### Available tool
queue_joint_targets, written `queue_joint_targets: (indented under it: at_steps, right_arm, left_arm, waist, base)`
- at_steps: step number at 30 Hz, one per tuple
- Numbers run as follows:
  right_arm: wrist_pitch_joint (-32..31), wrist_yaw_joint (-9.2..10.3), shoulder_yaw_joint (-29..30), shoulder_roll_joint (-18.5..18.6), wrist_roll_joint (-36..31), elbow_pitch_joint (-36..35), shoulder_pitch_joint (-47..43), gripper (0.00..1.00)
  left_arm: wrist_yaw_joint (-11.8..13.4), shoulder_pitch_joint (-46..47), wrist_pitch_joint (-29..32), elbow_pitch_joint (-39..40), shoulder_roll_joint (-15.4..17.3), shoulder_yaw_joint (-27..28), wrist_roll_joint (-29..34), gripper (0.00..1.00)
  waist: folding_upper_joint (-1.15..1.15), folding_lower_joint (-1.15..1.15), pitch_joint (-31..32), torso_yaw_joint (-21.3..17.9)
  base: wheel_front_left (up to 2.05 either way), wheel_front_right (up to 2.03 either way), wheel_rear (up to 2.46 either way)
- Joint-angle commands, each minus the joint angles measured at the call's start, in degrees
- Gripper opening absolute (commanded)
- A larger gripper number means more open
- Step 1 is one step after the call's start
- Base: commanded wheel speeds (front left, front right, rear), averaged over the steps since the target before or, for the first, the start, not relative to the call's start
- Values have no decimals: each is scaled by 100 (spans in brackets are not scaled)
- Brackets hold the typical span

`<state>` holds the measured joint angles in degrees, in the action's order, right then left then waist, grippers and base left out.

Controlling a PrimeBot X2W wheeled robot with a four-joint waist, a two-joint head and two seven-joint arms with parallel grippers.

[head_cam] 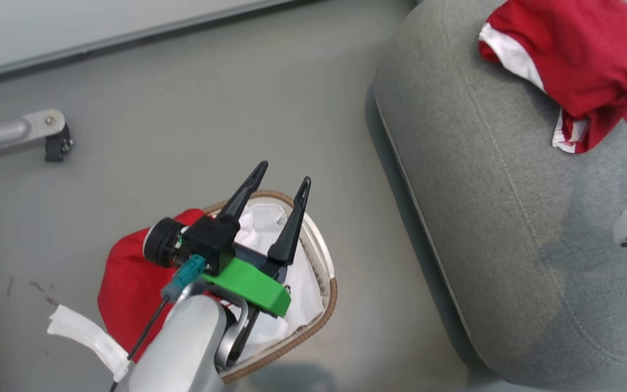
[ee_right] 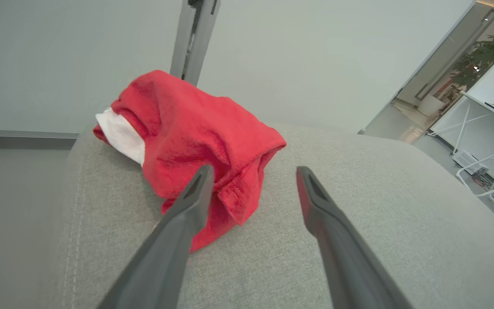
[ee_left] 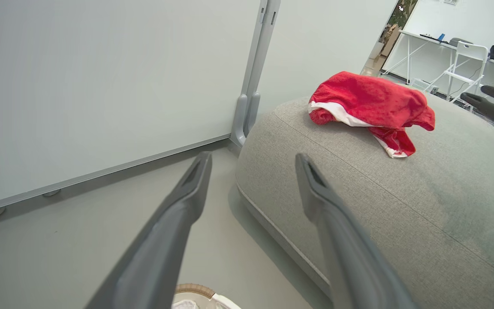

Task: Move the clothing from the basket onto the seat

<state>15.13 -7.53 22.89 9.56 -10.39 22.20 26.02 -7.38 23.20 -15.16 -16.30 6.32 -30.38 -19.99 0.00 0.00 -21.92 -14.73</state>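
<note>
Lying on the seat [ee_right: 358, 214], clothing [ee_right: 187, 128] sits just beyond right gripper's [ee_right: 253, 171] parted fingers [ee_right: 174, 240].

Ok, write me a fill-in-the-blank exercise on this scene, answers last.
The left gripper, above the small oval white plastic basket with a brown woven rim, has its fingers ___.
The crumpled bright red fabric garment on the large grey woven seat cushion has a ___ panel.
In the head view, another red garment bulges at the basket's ___ side.
The right gripper holds ___.
Answers: open, white, left, nothing.
</note>
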Motion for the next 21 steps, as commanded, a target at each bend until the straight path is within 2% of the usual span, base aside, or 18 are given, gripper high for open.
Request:
queue_joint_targets:
  at_steps: [1,9,21]
  right_arm:
    - [2,8,-136,-21,72,-117,-156,100]
    - [3,8,-1113,-146,523,-506,-412,100]
    - [4,8,-2001,-377,875,-122,-853,100]
  left_arm:
    - [-15,-134,1,17,-36,41,79,100]
    - [-15,-616,2,-103,-158,567,152,100]
    - [-15,-1412,2,-238,-258,1977,465,100]
  waist:
    - [0,0,370,100]
    - [0,0,945,513]
    - [0,0,1528,1374]
  base:
    - [0,0,0]
    - [0,0,0]
    - [0,0,0]
